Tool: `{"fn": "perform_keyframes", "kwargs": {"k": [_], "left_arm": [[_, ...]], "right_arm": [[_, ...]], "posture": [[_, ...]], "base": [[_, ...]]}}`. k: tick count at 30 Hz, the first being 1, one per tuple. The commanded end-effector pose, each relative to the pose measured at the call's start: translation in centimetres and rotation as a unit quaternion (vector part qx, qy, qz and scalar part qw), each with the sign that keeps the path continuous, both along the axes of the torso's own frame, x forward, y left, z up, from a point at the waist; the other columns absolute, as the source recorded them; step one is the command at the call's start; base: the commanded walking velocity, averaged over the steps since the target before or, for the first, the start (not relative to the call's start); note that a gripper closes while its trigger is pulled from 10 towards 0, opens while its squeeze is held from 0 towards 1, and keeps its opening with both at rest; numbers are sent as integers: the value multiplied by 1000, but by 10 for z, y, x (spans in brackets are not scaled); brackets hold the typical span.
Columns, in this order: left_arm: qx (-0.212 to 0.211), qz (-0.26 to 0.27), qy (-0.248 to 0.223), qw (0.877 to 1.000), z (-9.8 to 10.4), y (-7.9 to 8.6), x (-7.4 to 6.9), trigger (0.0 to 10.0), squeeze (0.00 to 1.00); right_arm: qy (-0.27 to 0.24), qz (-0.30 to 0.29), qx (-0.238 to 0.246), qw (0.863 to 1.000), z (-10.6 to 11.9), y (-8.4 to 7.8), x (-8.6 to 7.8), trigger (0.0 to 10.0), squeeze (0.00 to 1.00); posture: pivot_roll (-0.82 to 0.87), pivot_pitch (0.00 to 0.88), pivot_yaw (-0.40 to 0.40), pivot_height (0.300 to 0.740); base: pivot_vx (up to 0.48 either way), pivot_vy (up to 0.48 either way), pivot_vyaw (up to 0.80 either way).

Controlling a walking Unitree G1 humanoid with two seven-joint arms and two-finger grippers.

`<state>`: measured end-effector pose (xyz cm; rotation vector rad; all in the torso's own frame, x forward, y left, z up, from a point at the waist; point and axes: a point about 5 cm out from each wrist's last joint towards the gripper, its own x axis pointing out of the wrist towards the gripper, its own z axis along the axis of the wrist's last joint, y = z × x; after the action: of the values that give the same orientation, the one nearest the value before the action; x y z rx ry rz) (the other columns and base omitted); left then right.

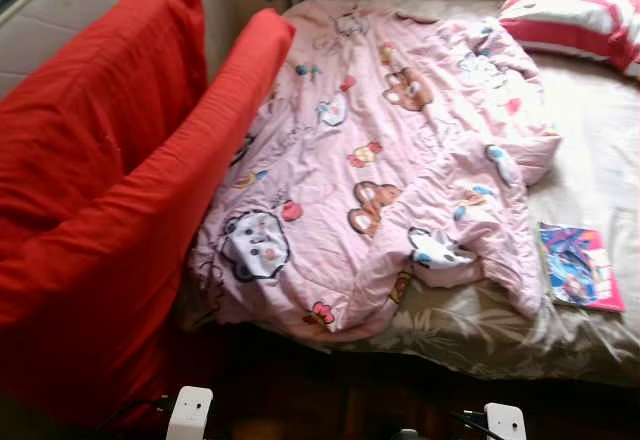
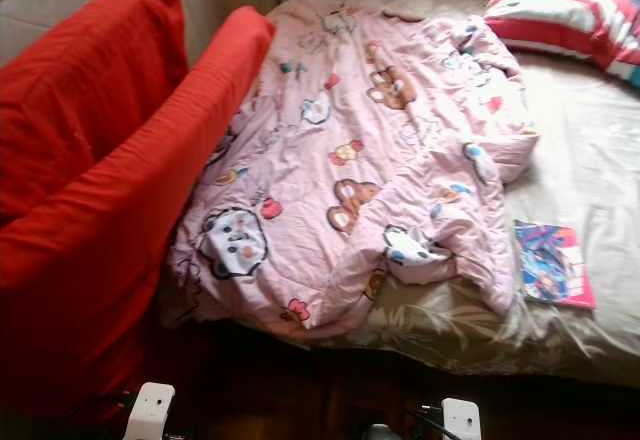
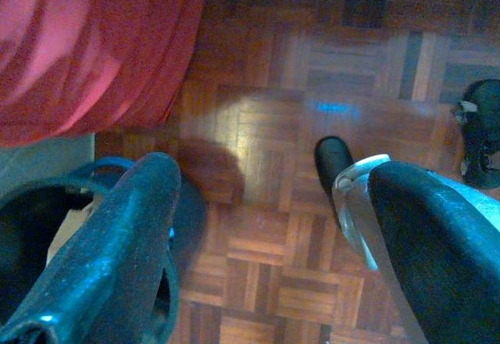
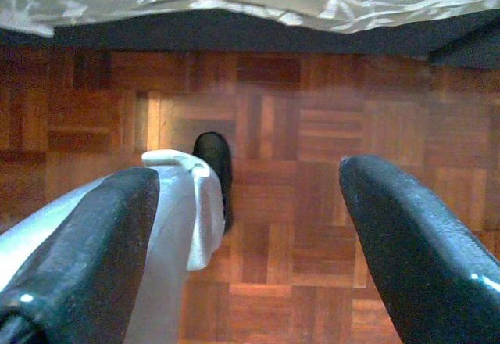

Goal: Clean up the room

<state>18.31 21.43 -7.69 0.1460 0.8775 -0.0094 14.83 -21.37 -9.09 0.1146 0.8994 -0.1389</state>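
The left gripper (image 3: pixel 266 242) and right gripper (image 4: pixel 250 242) are hung low over the brown wooden floor (image 4: pixel 312 203), fingers spread wide, nothing held. Far ahead, the crumpled pink cartoon blanket (image 1: pixel 380 170) and bright thin book (image 1: pixel 580 265) are left on the bed (image 1: pixel 600 160), waiting.

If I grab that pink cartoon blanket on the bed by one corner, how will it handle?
The pink blanket lies rumpled in soft folds, so it will probably hang limp and trail. It looks thinly padded, likely light for its spread. Its lower edge lies close to the magazine, so dragging it might shift that.
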Motion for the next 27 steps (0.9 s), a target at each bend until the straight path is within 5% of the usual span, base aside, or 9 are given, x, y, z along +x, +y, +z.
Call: {"fn": "perform_keyframes", "kwargs": {"k": [1, 27], "left_arm": [[-3, -1, 7, 1000, -2, -4, -3, 10000, 0], [-9, 2, 12, 1000, -5, -8, -7, 10000, 0]], "right_arm": [[13, -4, 2, 1000, -3, 0, -8, 10000, 0], [14, -3, 1, 1000, -4, 0, -10, 10000, 0]], "posture": [[-32, 177, 71, 740], [-34, 155, 72, 740]], "base": [[0, -416, 0], [0, -413, -185]]}}
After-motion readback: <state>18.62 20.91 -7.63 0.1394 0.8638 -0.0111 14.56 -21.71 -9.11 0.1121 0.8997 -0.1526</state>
